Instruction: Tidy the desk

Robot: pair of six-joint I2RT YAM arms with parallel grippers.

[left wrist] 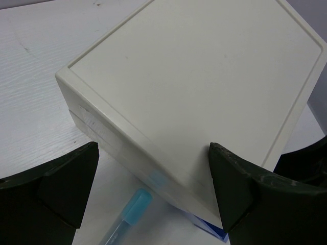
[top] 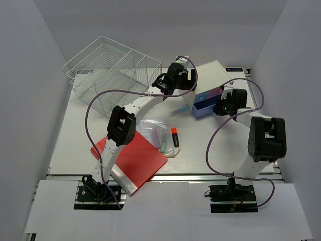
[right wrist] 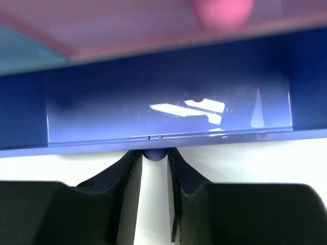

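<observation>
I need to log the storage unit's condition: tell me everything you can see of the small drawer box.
The drawer box is a small cream-white, plastic-looking case with a flat, slightly recessed top and rounded corners. It stands upright on the desk, toward its far right. Its glossy blue drawer is pulled out, with nothing visible inside; a pink front sits above it. The right pincer is closed on the drawer's small knob. The left pincer hovers open above the lid, apart from it.
</observation>
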